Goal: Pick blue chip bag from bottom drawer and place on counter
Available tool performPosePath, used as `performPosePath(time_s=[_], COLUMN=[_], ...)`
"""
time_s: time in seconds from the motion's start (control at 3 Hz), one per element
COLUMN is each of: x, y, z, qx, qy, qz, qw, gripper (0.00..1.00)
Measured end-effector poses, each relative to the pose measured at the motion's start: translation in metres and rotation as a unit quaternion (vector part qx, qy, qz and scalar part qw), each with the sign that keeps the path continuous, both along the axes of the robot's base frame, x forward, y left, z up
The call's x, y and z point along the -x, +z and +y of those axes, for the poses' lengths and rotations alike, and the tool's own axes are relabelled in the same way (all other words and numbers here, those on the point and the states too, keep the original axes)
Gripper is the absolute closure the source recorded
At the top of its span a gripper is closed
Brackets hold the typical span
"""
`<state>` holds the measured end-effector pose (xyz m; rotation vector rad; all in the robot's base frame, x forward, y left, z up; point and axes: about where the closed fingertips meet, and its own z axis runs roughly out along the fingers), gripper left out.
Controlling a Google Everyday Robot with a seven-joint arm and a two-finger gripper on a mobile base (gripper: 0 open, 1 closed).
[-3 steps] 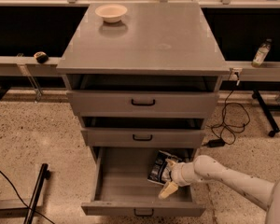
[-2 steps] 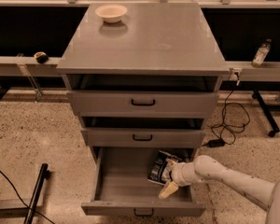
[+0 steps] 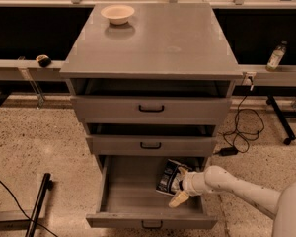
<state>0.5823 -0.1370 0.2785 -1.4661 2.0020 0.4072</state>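
bottom drawer [image 3: 133, 194] pulled open | bag [image 3: 166, 177] inside, at right, tilted | gripper [image 3: 179, 191] down in drawer, against bag's right edge | bowl [image 3: 118, 14] on tabletop [image 3: 167, 41], back-left | bottle [image 3: 275, 57] on right ledge [image 3: 274, 76]

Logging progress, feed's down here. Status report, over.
Gripper inside open bottom drawer, at right edge of blue chip bag. Bag right of drawer's middle, not on counter. Bowl at counter's far-left corner; middle drawer front close above bag.
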Motion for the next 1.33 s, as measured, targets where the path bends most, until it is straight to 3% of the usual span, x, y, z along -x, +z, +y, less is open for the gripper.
performPosePath(time_s=[1.0,1.33], x=[-0.023,-0.032], y=[-0.046,-0.068], z=[-0.008,-0.013], qx=[-0.014,-0.015], qy=[-0.019,-0.041], qz=[-0.014,-0.014], qw=[0.9996,0.9989], gripper=[0.00,0.00])
